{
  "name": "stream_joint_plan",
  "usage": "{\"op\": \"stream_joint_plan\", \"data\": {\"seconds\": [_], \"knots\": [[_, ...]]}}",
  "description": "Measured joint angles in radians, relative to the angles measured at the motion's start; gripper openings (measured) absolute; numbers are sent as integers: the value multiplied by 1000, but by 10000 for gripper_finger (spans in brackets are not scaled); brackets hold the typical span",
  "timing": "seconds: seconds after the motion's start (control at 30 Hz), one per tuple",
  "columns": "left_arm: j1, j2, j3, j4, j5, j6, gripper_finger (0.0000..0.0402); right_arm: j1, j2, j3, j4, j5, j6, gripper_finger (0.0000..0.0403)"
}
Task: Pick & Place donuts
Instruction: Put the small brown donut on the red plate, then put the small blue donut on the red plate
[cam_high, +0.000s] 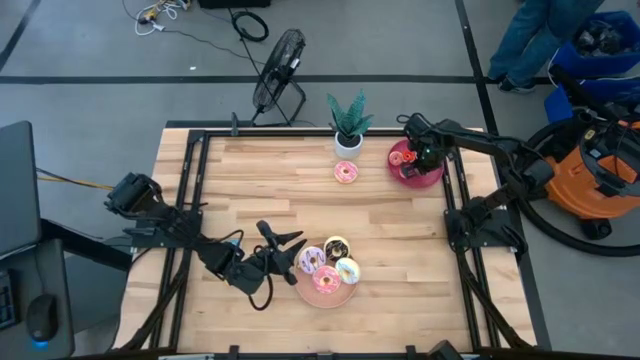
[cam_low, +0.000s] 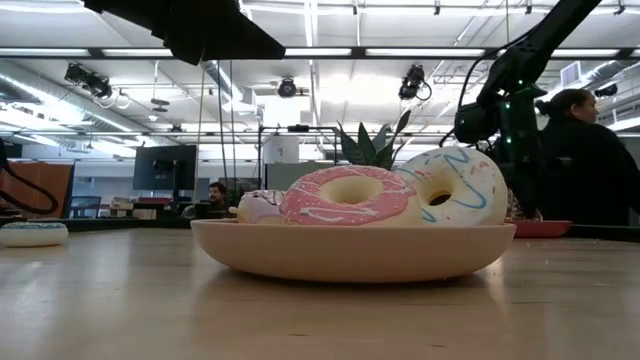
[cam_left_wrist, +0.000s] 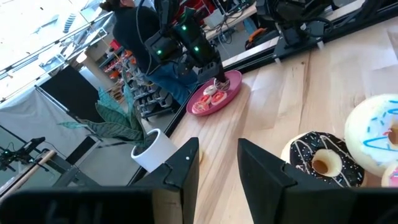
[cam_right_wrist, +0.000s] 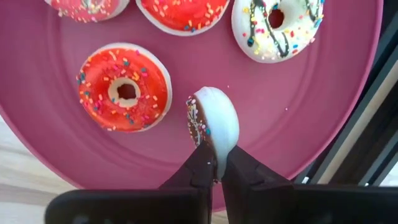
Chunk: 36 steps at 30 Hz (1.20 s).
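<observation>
The right end effector (cam_right_wrist: 216, 163) pinches a small chocolate donut (cam_right_wrist: 213, 126) by its rim over the dark red plate (cam_right_wrist: 323, 99); it looks light and soft.

The left end effector (cam_left_wrist: 217, 168) is spread.

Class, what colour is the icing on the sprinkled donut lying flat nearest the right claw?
Red icing with multicoloured sprinkles; right wrist view shows it best.
</observation>
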Motion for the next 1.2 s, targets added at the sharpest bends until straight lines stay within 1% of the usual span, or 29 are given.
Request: {"op": "stream_joint_plan", "data": {"seconds": [0.17, 0.47, 0.6, 0.7, 0.87, 0.97, 1.1, 1.2], "knots": [[0, 0, 0, 0, 0, -1, 115, 4, 0, 0, 18, 15, -1, 40], [0, 0, 0, 0, 0, -1, 115, 17, 0, 0, 51, 62, -38, 127], [0, 0, 0, 0, 0, -1, 115, 17, 0, 0, 62, 71, -40, 146], [0, 0, 0, 0, 0, -1, 115, 17, 0, 0, 64, 72, -42, 145], [0, 0, 0, 0, 0, -1, 115, 26, -1, 0, 64, 90, -42, 124], [0, 0, 0, 1, 0, -1, 115, 46, -1, 13, 51, 140, -42, 108], [0, 1, 0, 2, 0, -2, 115, 87, -2, 63, -16, 258, -18, 91], [0, 1, 0, 2, 0, -2, 115, 110, -2, 102, -67, 273, -10, 87]]}}
